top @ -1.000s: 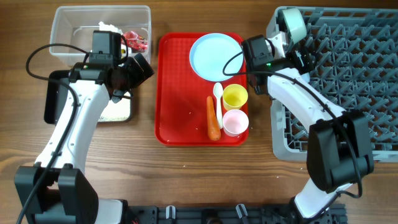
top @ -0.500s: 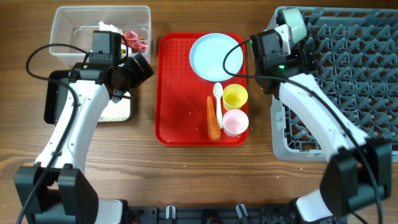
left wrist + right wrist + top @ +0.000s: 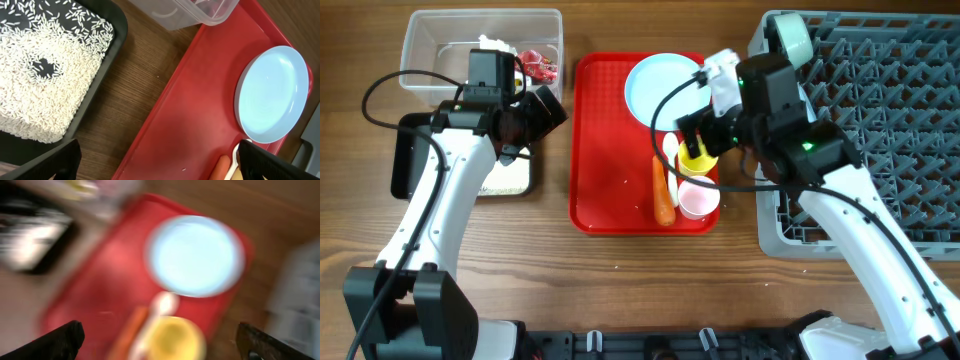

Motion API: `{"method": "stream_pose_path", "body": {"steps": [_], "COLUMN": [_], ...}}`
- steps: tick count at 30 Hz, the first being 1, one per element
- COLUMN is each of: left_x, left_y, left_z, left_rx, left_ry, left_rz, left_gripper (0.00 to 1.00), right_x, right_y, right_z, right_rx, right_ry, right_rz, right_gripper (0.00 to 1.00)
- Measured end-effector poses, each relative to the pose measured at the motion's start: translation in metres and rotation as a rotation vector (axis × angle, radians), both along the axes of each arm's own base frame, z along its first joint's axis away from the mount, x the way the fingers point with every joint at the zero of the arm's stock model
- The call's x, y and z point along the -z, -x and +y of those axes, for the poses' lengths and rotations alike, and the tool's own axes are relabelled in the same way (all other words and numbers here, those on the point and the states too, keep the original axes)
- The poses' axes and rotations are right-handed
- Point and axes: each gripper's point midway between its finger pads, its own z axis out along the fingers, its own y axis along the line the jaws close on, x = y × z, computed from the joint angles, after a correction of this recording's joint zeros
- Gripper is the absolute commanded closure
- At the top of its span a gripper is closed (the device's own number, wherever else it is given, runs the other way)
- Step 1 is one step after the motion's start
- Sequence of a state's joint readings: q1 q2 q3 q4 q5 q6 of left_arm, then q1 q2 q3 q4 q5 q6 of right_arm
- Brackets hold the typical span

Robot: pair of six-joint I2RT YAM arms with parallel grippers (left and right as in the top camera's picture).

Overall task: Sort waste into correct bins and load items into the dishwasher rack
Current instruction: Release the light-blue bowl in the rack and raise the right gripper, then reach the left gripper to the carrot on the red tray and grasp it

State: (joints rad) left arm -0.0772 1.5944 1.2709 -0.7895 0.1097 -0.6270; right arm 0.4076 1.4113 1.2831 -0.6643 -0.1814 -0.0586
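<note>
A: Right gripper [image 3: 698, 132]?
B: Fingers spread, nothing held, above the yellow cup [image 3: 172, 339] on the red tray [image 3: 610, 150].
A: Left gripper [image 3: 546, 106]?
B: Likewise spread, empty, beside the black tray [image 3: 118, 44] of rice [image 3: 50, 90].

A: How many cups?
B: Two: one yellow cup [image 3: 696, 161], one pink cup [image 3: 699, 197]
A: Plates and cutlery?
B: One light-blue plate [image 3: 650, 90] and one white spoon [image 3: 671, 175]
A: Any vegetables?
B: One carrot [image 3: 662, 190]
A: Trays?
B: Two: one red tray [image 3: 610, 150], and one black tray [image 3: 405, 160] by the left edge of the tabletop [image 3: 620, 280]. The black one holds rice grains [image 3: 45, 85], far too many to count
A: Tubs?
B: One clear tub [image 3: 420, 50] at the far left corner, with one white tissue [image 3: 495, 44] in it. I cannot tell how many red wrappers [image 3: 538, 66] are there
A: Racks, bowls?
B: One grey rack [image 3: 890, 100] along the right edge, and two pale bowls [image 3: 792, 40] showing in it
</note>
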Motion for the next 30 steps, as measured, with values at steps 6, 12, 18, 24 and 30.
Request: {"method": "stream_pose_path", "body": {"steps": [6,12,18,24,30], "left_x": [0.0,-0.002,-0.003,-0.01,-0.01], "left_y": [0.0,-0.005,-0.006,-0.009,0.013], "left_z": [0.0,0.0,-0.003,-0.03,-0.108], "left_rx": [0.0,0.0,0.004,0.068,0.274], "left_ry": [0.0,0.002,0.018,0.106,0.144], "left_rz": [0.0,-0.023,-0.025,-0.051,-0.038], "left_gripper": [0.0,0.0,0.06,0.27,0.21], "right_x": [-0.001,0.007,-0.014,-0.076,-0.099], "right_y": [0.022,0.017,0.021,0.044,0.072], "right_z": [0.03,0.016,-0.05,-0.132,-0.192], "right_rx": [-0.059,0.106,0.364,0.6,0.798], "right_ry": [-0.196,-0.202,-0.147,-0.193,-0.202], "right_rz": [0.154,0.214,0.154,-0.044,-0.132], "right_gripper": [0.0,0.0,0.0,0.0,0.0]}}
